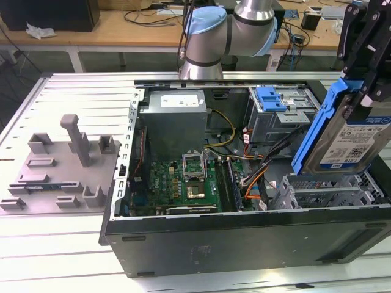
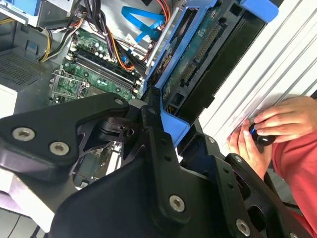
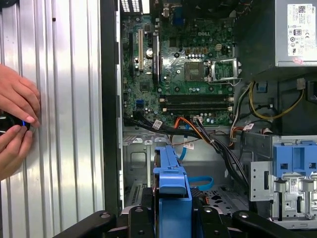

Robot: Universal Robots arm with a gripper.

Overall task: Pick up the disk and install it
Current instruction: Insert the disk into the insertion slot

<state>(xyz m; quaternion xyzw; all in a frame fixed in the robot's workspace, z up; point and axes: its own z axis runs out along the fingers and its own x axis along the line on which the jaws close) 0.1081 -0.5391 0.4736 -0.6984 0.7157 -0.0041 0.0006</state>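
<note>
Reaches in from the far side of the exterior view with the arm (image 1: 227,30), grey links joined at blue-capped joints and bent near the top edge. Carries the gripper (image 1: 364,97) high at the exterior view's right, black linkage angled downward. Clamps the disk (image 1: 349,140) by its upper end, jaws drawn in against the blue carrier on both sides. Holds the disk on edge and tilted, lower end hanging free below the fingertips. Presents, in the second wrist view, black fingers (image 2: 154,144) and broad linkage plates studded with bright bolt heads, pressed against the carrier.
</note>
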